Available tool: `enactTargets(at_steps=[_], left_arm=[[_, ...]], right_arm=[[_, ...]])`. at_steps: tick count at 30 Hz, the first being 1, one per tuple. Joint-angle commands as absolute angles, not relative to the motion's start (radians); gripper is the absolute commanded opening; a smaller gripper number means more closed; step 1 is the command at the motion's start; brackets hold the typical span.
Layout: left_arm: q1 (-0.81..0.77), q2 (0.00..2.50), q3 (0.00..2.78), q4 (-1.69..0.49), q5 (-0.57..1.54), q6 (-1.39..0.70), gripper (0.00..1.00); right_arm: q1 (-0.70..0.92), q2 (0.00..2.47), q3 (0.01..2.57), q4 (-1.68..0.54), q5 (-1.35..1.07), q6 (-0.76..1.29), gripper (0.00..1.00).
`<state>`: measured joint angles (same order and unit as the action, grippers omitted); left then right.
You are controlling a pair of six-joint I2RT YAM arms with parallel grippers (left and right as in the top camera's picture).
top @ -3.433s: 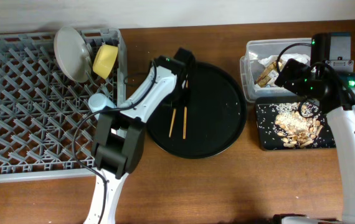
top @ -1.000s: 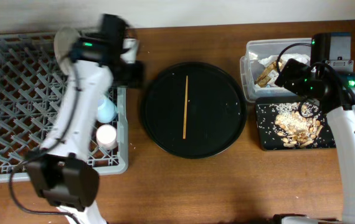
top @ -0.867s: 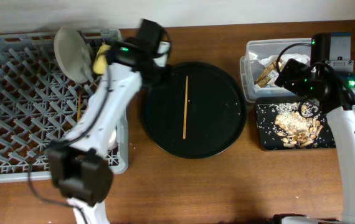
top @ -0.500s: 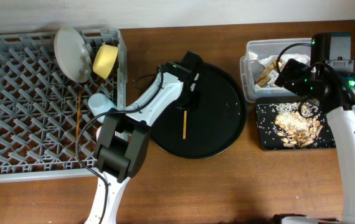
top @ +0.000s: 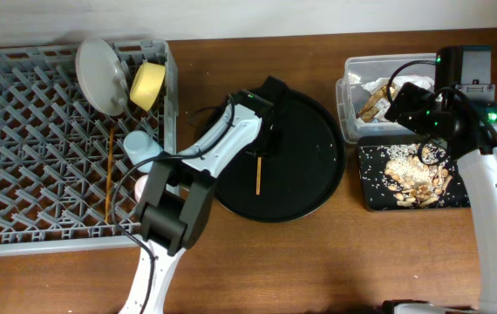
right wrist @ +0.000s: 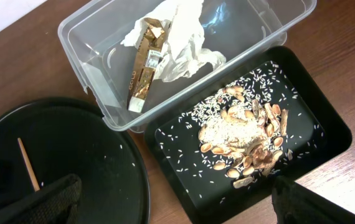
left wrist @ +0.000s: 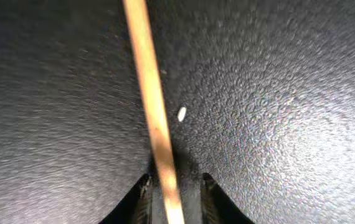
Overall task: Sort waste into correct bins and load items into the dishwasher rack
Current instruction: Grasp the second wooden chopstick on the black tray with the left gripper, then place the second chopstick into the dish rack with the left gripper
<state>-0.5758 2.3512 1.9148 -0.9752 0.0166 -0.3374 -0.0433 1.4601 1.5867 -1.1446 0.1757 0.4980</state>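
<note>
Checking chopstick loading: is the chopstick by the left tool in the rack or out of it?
Out. The chopstick lies flat on the round black tray, between the open fingers of the left tool. A second chopstick lies in the dishwasher rack.

A thin wooden chopstick (left wrist: 152, 99) lies on the large round black tray (top: 309, 166), directly under the left gripper (left wrist: 174, 202) and between its fingers. Just left of that gripper stands the large square grey plastic lattice rack (top: 30, 157), with a second wooden chopstick (top: 111, 174) lying in it. Well to the gripper's right, the clear plastic rectangular tub (top: 353, 96) sits behind the shallow black rectangular tray (top: 371, 196), touching it.
</note>
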Motion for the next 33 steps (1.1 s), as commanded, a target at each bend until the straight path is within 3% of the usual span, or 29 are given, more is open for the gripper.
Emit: enactTargets(at_steps=[1, 6, 14, 23, 28, 33], left_arm=[[-0.595, 2.384, 1.916, -0.973, 0.003, -0.344, 0.21], [-0.596, 2.384, 1.916, -0.973, 0.004, -0.344, 0.01], [-0.574, 2.352, 2.014, -1.081, 0.003, -0.294, 0.01], [-0.429, 2.232, 2.42, -1.548, -0.174, -0.23, 0.01], [-0.327, 2.138, 2.427, -1.689, -0.197, -0.229, 0.01], [-0.241, 1.994, 2.318, -1.688, -0.216, -0.23, 0.01]], right_arm=[[-0.047, 1.464, 1.595, -1.145, 0.192, 0.51, 0.98], [-0.047, 1.464, 1.595, -1.145, 0.192, 0.51, 0.99], [-0.047, 1.464, 1.595, -1.145, 0.192, 0.51, 0.99], [-0.047, 1.464, 1.595, -1.145, 0.192, 0.51, 0.99], [-0.047, 1.464, 1.595, -1.145, 0.192, 0.51, 0.99], [-0.047, 1.464, 1.595, -1.145, 0.192, 0.51, 0.99]])
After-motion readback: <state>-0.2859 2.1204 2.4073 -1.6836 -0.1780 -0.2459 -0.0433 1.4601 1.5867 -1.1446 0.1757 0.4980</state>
